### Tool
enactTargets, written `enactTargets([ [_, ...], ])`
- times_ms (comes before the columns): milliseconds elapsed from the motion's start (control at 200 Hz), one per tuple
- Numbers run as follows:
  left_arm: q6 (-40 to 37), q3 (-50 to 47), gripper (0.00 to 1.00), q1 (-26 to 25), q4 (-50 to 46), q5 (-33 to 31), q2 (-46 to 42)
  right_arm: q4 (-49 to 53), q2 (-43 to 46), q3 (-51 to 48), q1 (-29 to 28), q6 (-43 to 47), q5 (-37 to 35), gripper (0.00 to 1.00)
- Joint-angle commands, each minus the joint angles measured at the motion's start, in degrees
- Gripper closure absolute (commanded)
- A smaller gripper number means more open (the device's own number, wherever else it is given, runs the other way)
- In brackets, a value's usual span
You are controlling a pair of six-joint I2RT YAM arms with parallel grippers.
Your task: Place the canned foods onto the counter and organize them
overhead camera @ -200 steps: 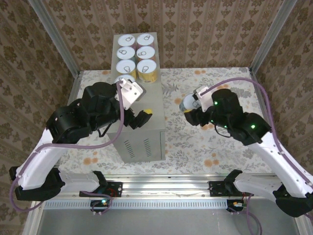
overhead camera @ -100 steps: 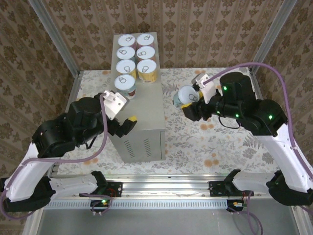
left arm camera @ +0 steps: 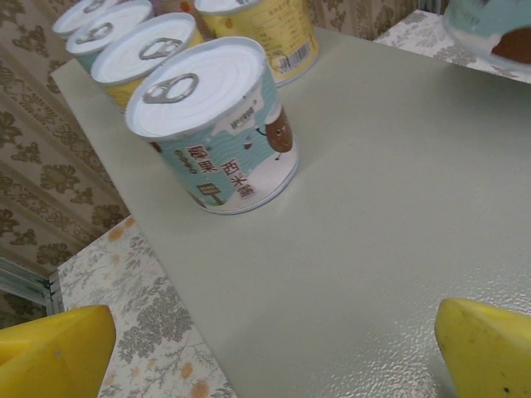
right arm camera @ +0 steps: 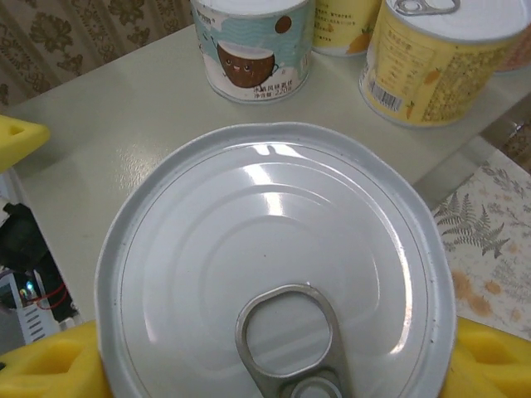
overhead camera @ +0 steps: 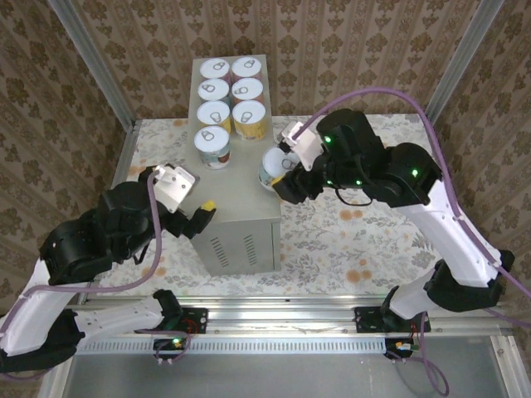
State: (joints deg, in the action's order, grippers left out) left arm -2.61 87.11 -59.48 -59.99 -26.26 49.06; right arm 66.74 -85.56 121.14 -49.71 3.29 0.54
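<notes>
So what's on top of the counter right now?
Seven cans stand in two rows at the far end of the counter. The right fingers hold an eighth can above its right edge. The left arm hides the near-left corner.

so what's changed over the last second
The right gripper, shut on a can, carried it left from above the floral floor to the right edge of the counter. The left gripper, open and empty, pulled back to the near left, away from the teal can. That can and the six cans behind it stayed put.
</notes>
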Motion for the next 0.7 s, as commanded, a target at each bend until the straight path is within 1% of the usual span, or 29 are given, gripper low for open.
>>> enactTargets([
  [0, -0.7, -0.4, 0.0, 0.6, 1.5, -2.2, -0.7, -0.1, -2.6, 4.5, -1.5, 1.0, -4.3, 0.34],
  [240, -2.3, -1.8, 0.0, 1.9, 3.2, -1.7, -2.2, 2.6, -9.9, 12.5, -4.4, 1.6, -11.7, 0.33],
  [610, -4.2, -4.9, 0.0, 6.0, 5.8, 1.4, -3.9, 7.9, -20.5, 26.4, -4.7, 2.1, -15.7, 0.32],
  [695, -4.8, -5.2, 0.0, 7.2, 6.0, 2.5, -3.7, 8.8, -22.2, 28.5, -4.6, 2.2, -16.2, 0.3],
])
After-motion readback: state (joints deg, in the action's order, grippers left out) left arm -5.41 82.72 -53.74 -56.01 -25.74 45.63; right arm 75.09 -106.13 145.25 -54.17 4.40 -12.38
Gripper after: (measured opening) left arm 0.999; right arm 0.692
